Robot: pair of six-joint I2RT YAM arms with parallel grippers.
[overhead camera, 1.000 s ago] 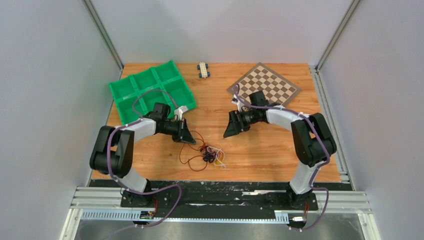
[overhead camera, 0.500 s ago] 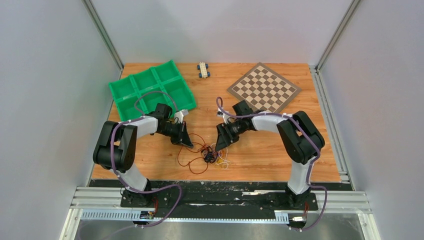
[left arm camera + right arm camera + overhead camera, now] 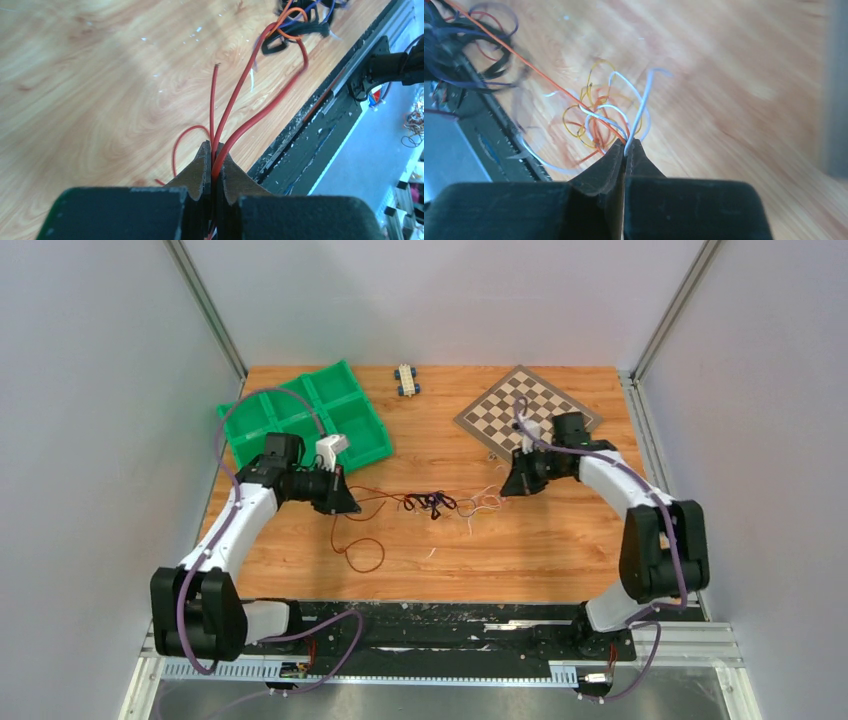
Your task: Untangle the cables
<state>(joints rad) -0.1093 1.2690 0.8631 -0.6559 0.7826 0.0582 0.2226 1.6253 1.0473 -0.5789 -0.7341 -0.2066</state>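
Note:
The cables [image 3: 430, 504] stretch across the middle of the table, with a dark knot in the centre, red strands to the left and white, yellow and orange strands to the right. My left gripper [image 3: 352, 507] is shut on the red cables [image 3: 235, 105], which run from its jaws toward the knot [image 3: 292, 30]. My right gripper [image 3: 505, 487] is shut on a white cable [image 3: 636, 117], with thin yellow and orange loops [image 3: 589, 120] just beyond its tips. A loose red loop [image 3: 362, 552] lies on the wood below the left gripper.
A green compartment tray [image 3: 300, 410] stands at the back left, close behind my left arm. A chessboard [image 3: 530, 415] lies at the back right by the right arm. A small toy car [image 3: 406, 379] sits at the back centre. The table's front rail [image 3: 440, 612] runs below.
The right gripper came down to the tangle, shut on a white cable and pulled right and back. The left arm pulled left with the red cables. The bundle is now stretched out.

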